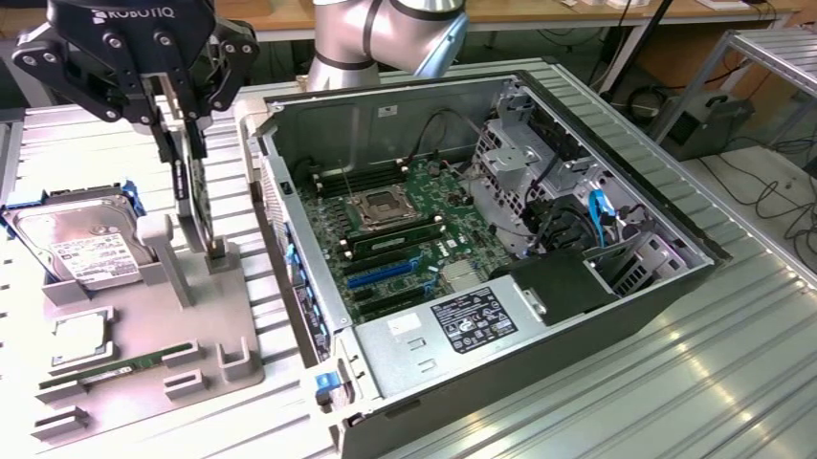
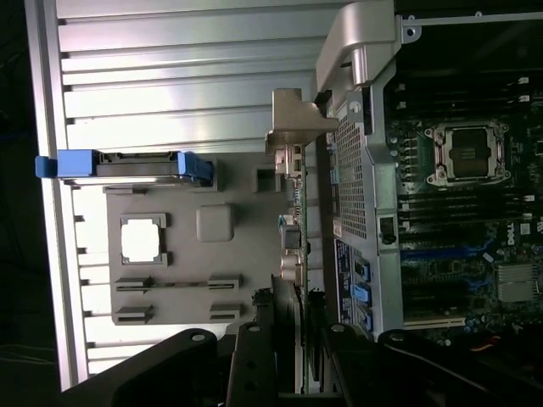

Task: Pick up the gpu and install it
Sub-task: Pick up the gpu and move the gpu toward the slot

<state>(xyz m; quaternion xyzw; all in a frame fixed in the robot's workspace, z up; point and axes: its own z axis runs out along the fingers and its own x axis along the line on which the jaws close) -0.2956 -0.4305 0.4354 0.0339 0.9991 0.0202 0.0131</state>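
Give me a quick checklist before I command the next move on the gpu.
1. Gripper at the gpu: ok. The gripper straddles the top of the upright gpu.
2. Hold on the gpu secure: cannot tell.
3. Gpu lifted clear of the gray fixture: cannot tell; its lower end is down at the fixture.
4. Computer case open, motherboard exposed: ok.
5. Blue expansion slots free: ok, no card stands in them.
6. Hard drive apart from the gpu: ok, it sits toward the exterior view's left.
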